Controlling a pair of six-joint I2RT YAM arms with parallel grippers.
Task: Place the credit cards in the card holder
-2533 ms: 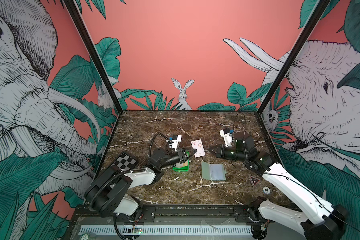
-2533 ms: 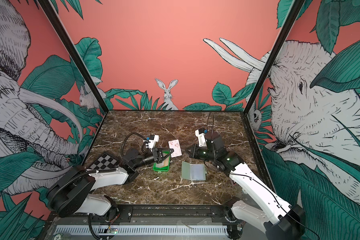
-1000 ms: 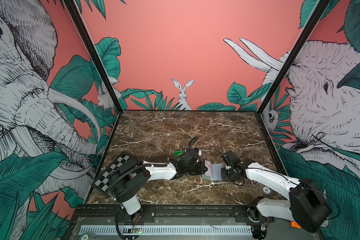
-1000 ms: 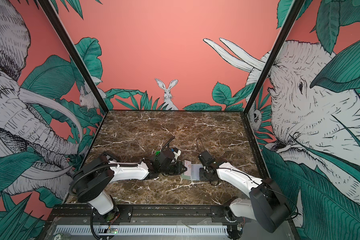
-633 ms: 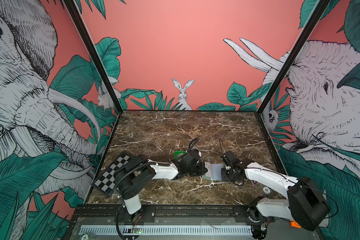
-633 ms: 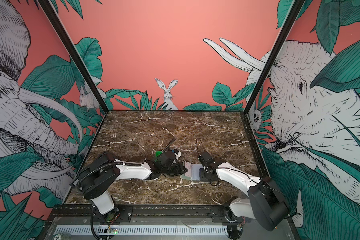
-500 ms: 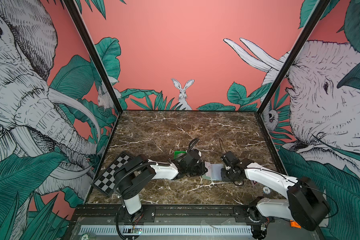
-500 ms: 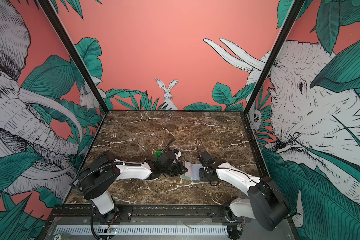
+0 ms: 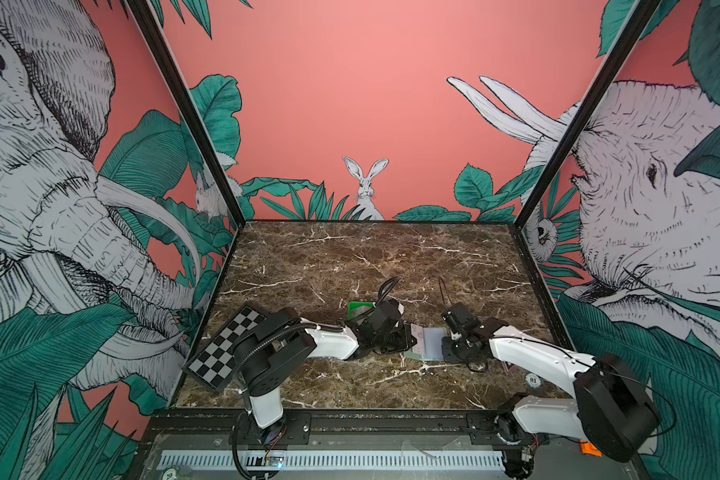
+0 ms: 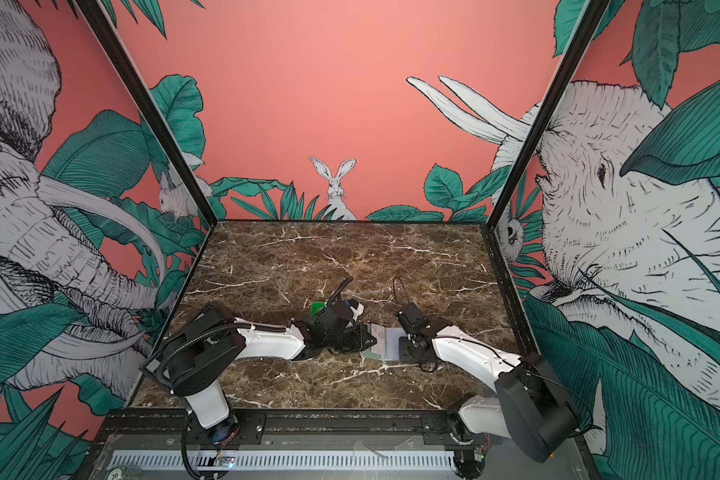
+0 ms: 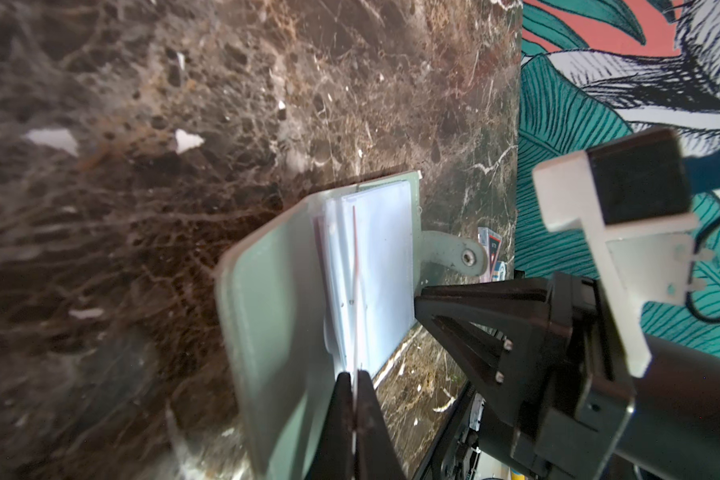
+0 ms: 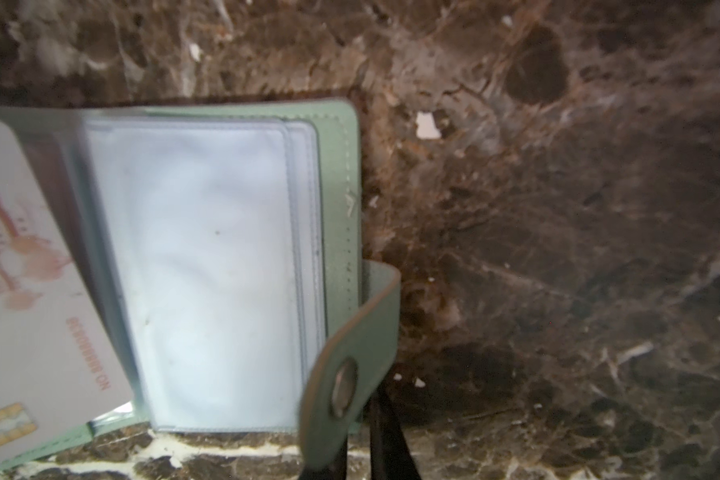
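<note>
Lying against the counter's (image 9: 350,257) left edge is a checkerboard (image 9: 225,349); a green tray (image 9: 358,308) sits near mid-counter. The left gripper (image 11: 355,376) pinches one credit card (image 12: 26,332) edge-on, its far end at the clear sleeves of the open card holder (image 9: 433,343), which lies flat toward the front edge. The right gripper (image 9: 449,349), jaws narrow, clamps the holder's edge beside the snap strap.

Free rm: rear table (image 9: 371,257); obstacle: tray (image 9: 358,308)

White token (image 9: 533,379) on table (image 9: 350,257): "10", inverted. Front-edge disc (image 9: 168,473): "20". Card (image 12: 38,316) print blurred.
</note>
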